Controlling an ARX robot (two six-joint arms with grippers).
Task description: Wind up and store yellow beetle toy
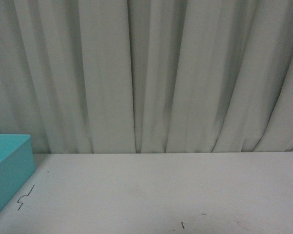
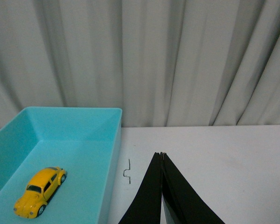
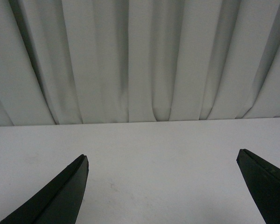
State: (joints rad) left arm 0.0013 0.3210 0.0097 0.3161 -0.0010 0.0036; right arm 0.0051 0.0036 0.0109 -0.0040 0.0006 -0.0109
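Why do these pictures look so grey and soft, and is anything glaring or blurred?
Front view: flat, dim light, soft folds on the curtain, slightly hazy. Left wrist view: sharpest; the yellow beetle toy shows a small shine and a faint shadow in the turquoise bin. Right wrist view: even light, no glare, the right gripper fingers dark and featureless.

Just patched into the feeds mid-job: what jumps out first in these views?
The small glossy yellow beetle toy car stands out at once in the left wrist view, sitting on its wheels on the floor of the open turquoise plastic bin. Beside the bin, the left gripper has its black fingers pressed together, holding nothing. The right gripper is spread wide open over bare white tabletop, with grey pleated curtain behind.
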